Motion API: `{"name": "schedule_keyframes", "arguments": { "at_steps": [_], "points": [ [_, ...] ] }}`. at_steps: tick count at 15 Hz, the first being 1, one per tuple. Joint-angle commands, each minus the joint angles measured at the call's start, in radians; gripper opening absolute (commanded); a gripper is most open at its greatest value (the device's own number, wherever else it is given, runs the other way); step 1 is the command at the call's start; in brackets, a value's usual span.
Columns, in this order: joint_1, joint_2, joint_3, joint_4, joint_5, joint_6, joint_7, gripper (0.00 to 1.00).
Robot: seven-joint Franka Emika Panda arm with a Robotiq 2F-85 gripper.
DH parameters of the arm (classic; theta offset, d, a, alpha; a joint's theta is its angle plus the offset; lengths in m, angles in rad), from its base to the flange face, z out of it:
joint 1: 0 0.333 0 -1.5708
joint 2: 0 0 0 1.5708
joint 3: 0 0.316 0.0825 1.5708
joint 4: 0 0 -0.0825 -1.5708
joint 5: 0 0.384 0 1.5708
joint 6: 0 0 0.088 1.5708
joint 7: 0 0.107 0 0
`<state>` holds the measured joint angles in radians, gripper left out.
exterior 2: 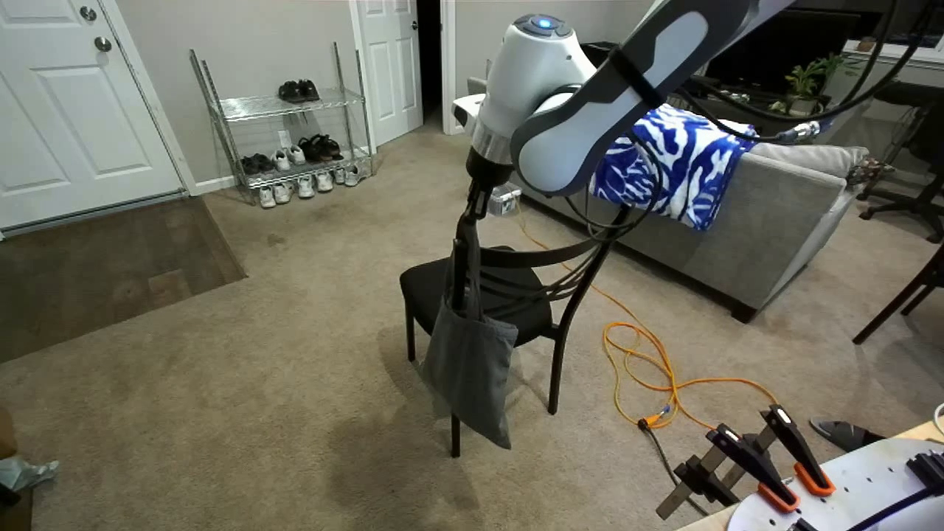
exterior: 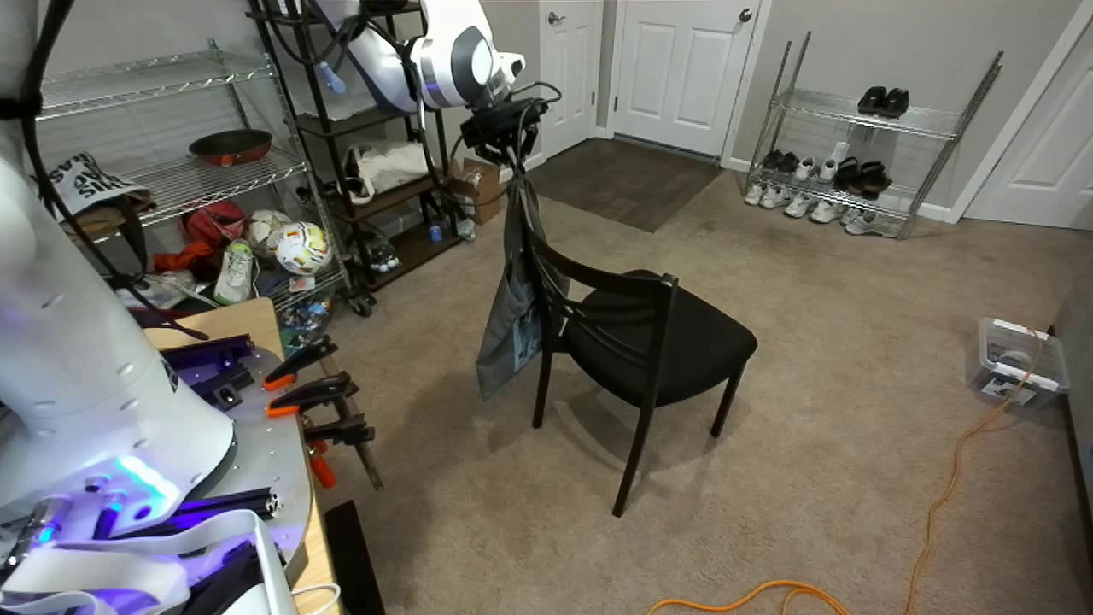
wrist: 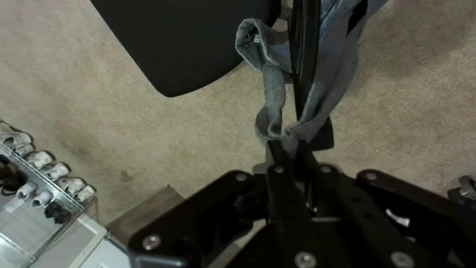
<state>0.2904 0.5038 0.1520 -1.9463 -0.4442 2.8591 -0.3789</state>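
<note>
Wrist view gives the closest look at the Robotiq gripper (wrist: 290, 147), closed on the bunched straps (wrist: 274, 87) of a gray tote bag (exterior 2: 472, 361). The bag hangs at a corner of the black chair (exterior: 696, 337), its straps passing on both sides of the backrest post. Its pale blue print (exterior: 525, 344), visible in an exterior view, is too small to read; bold black lettering on a white cloth (exterior: 85, 179) upon the wire shelving (exterior: 162, 73) is too creased to make out. In both exterior views the Panda arm (exterior 2: 560, 151) reaches over the chair, its wrist turned so that the gripper points down, close above the backrest. Only an exterior view shows the blue-and-white blanket (exterior 2: 664, 162) on the gray sofa (exterior 2: 708, 258); likewise only an exterior view shows the frying pan (exterior: 230, 147) and the patterned ball (exterior: 303, 248)
</note>
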Motion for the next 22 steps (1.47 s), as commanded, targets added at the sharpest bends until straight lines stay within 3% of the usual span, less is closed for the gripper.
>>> {"name": "schedule_keyframes", "arguments": {
  "at_steps": [1,5,15,19,22],
  "points": [
    [0.016,-0.090,-0.015,-0.058,-0.027,0.023,0.031,0.04],
    [-0.009,-0.089,0.025,-0.049,-0.001,0.029,-0.016,0.04],
    [-0.099,-0.025,0.242,-0.015,0.083,0.047,-0.220,0.04],
    [-0.224,-0.031,0.424,-0.038,0.185,-0.086,-0.391,0.04],
    [-0.208,-0.083,0.429,-0.045,0.267,-0.242,-0.488,0.04]
  ]
}}
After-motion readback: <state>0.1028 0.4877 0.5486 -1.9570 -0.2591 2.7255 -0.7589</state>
